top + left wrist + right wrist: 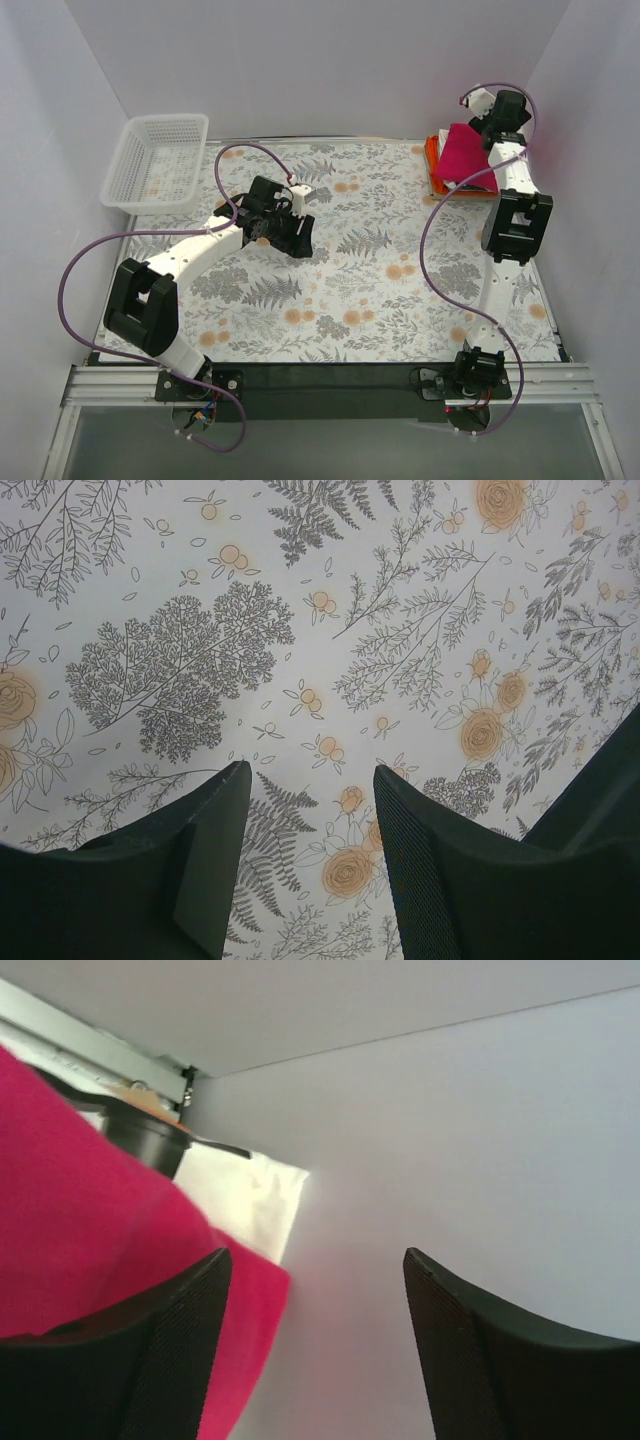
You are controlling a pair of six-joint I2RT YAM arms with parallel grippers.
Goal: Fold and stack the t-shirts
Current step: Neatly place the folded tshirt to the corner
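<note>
A stack of folded t-shirts sits at the table's far right corner. The crimson-pink t-shirt [463, 150] lies on top, with an orange t-shirt [433, 160] and a strip of the white t-shirt [472, 189] under it. My right gripper [484, 128] hangs open at the stack's far right edge, empty. In the right wrist view the pink cloth [80, 1220] fills the left, beside the left finger, with white cloth [250, 1200] behind it. My left gripper [298, 235] is open and empty over the bare flowered tablecloth [300, 630], left of centre.
A white plastic mesh basket [157, 160] stands at the far left corner. Grey walls close in the back and both sides; the right wall [480, 1140] is close to my right gripper. Purple cables loop from both arms.
</note>
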